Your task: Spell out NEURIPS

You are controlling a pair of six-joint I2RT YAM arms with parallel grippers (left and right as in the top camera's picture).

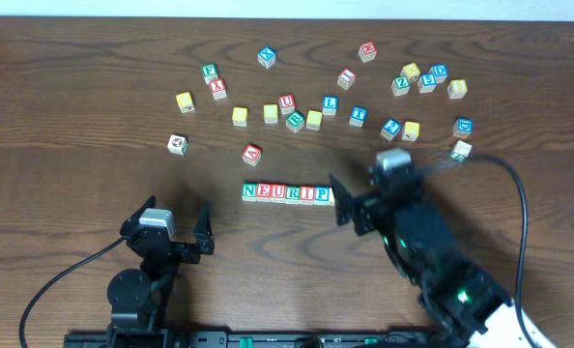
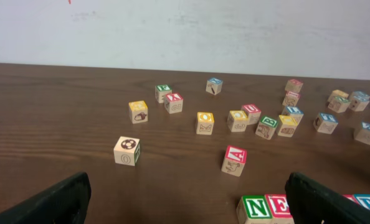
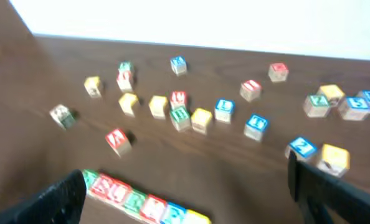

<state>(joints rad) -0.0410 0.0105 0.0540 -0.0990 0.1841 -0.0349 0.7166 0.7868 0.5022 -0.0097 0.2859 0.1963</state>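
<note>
Just beside the right hand [image 1: 379,188], the NEURIPS row [image 1: 287,193].

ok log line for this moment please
row of blocks: NEURIP plus yellow block | left gripper: open, empty | right gripper: open, empty | loose blocks: scattered behind row

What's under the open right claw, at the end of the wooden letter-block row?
The row of pale wooden letter cubes ends there. The right claw mostly hides that spot from overhead; its wrist camera shows a yellow-topped cube at the row's end, letter blurred.
</note>
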